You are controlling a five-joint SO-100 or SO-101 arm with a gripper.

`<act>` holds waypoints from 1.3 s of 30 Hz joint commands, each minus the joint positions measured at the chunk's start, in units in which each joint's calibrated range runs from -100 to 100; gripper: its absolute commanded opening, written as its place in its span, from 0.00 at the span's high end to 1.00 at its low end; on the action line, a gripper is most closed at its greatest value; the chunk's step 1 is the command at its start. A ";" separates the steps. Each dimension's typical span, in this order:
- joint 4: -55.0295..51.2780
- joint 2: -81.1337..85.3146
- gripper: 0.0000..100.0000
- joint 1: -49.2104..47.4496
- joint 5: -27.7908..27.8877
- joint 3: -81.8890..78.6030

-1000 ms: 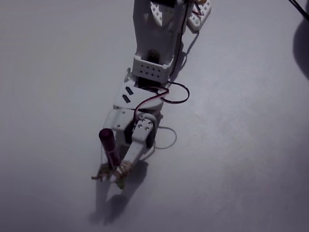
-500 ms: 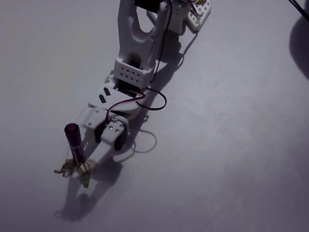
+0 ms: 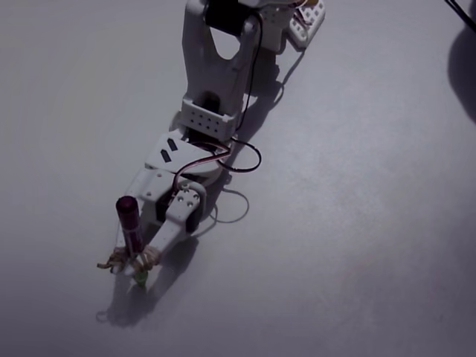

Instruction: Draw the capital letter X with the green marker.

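**Robot arm holding a green marker upright over a plain grey desk**

A dull, grey-lilac desk [image 3: 357,245] is filling the whole fixed view, dimly lit and bare apart from the arm and its shadow. No drawn stroke is showing on it that can be made out; any faint green line would be hard to tell in this light.

Nearest the bottom edge, left of centre, the arm's dark shadow is lying on the desk. Just above it, the green marker [image 3: 131,227] is standing nearly upright, its dark magenta rear end pointing up towards the camera and its green tip pointing down at the surface. Whether the tip is touching the desk cannot be told. The end effector [image 3: 136,266] is clenching the marker low on its barrel, close to the tip, and tan bands or cord wrapped around the fingers seem to be binding the pen in place.

The marker is looking slim, light and rigid, with a smooth plastic barrel that could slip or twist under sideways drawing load. Holding it low, near the tip, as it is being held, should be limiting that wobble.

Further up, the white wrist is carrying a looping red and black cable [image 3: 238,152]. Beyond that, the white upper arm [image 3: 216,67] is rising towards the top edge. A dark shape is sitting at the far right edge, unidentifiable.
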State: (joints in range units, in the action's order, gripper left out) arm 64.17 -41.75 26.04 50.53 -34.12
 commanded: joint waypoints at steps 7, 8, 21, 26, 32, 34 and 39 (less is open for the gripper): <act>3.55 6.28 0.99 -2.95 -0.73 -10.47; 3.71 7.32 0.99 -3.34 -0.83 -12.08; 3.79 13.15 0.99 -5.91 -0.59 -13.88; -2.01 16.02 0.99 -7.90 -1.03 -7.86; -2.42 11.15 0.99 -9.24 -1.61 -3.28; -2.01 8.68 0.99 -9.33 -1.81 -1.76; -1.03 5.09 0.99 -8.09 -1.07 -1.04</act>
State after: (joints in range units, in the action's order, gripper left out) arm 61.83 -36.44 16.90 49.01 -37.10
